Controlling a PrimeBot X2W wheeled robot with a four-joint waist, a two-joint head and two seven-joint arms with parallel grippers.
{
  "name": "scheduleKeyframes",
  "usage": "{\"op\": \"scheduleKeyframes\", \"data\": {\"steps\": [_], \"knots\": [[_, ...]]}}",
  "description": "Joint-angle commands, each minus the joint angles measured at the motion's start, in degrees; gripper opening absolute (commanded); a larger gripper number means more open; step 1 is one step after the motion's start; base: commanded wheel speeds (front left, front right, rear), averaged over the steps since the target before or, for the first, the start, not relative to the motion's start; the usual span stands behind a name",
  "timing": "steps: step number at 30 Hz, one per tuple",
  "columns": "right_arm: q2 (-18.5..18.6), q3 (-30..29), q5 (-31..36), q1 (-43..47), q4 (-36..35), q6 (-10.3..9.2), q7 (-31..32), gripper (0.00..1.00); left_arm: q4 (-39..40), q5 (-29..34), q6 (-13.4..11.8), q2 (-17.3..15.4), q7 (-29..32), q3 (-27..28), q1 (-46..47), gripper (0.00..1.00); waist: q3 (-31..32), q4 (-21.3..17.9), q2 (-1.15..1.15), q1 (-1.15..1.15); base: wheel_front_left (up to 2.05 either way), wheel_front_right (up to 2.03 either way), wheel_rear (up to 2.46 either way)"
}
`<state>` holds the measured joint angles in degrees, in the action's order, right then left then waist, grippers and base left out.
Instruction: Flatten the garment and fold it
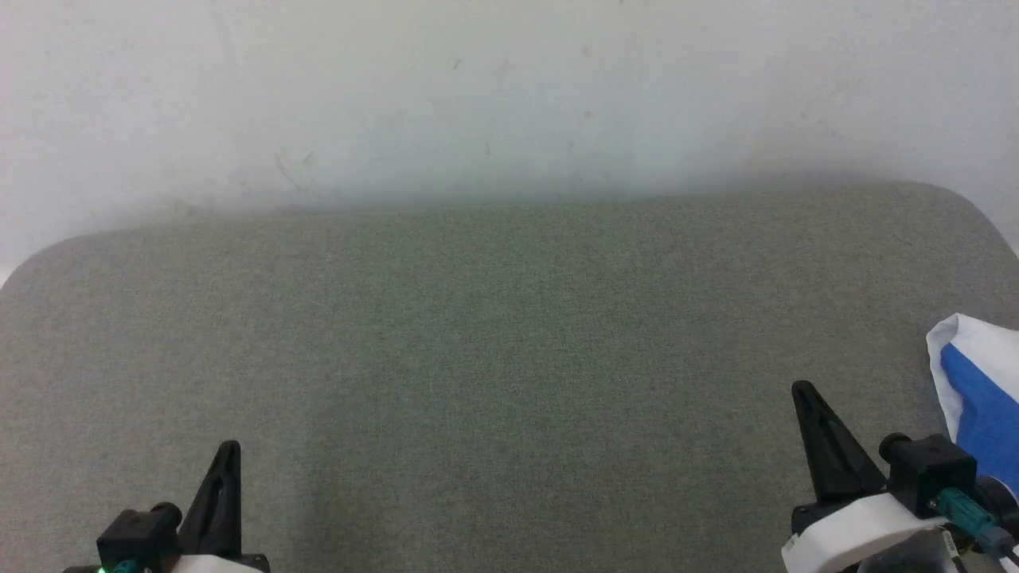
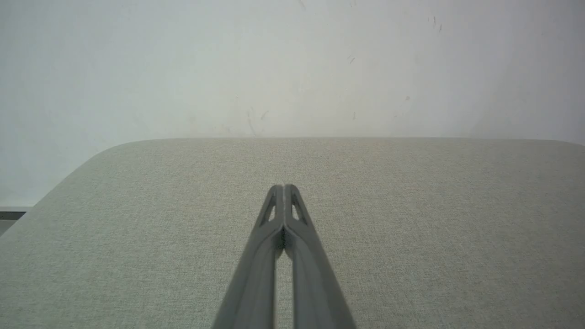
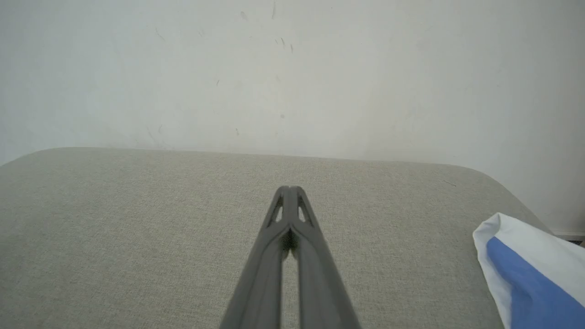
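Where a grey-green fabric surface (image 1: 509, 334) with rounded corners meets a scuffed white wall (image 1: 509, 95), left gripper (image 2: 284, 187) at the near edge, jaws pressed together on nothing, right gripper (image 3: 289, 188) closed and empty too, white-and-blue garment (image 1: 975, 390) at the surface's right edge, clear of that gripper.

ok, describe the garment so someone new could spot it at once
Start at the wide grey fabric tabletop against the white wall. At its right edge, right of the right gripper, lies the garment. It is white cloth with a bright blue panel, unlike the grey surface and the dark gripper.
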<state>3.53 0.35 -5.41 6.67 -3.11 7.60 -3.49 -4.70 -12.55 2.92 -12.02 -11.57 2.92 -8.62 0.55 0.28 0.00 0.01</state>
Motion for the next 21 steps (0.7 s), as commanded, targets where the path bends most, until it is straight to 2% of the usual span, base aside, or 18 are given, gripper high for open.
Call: {"op": "scheduleKeyframes", "data": {"steps": [1, 21], "knots": [[-0.1, -0.1, 0.6, -0.9, 0.2, -0.03, 0.3, 0.00, 0.4, 0.7, -0.3, 0.4, 0.3, -0.2, 1.1, 0.00, 0.0, 0.0, 0.00, 0.00, 0.00, 0.00, 0.00], [-0.2, -0.1, 1.6, -2.1, 0.8, -0.05, 1.0, 0.00, 1.2, 3.1, -0.9, 2.2, 2.6, -0.7, 2.7, 0.00, -0.1, -0.1, 0.00, 0.00, 0.00, 0.00, 0.00]]}}
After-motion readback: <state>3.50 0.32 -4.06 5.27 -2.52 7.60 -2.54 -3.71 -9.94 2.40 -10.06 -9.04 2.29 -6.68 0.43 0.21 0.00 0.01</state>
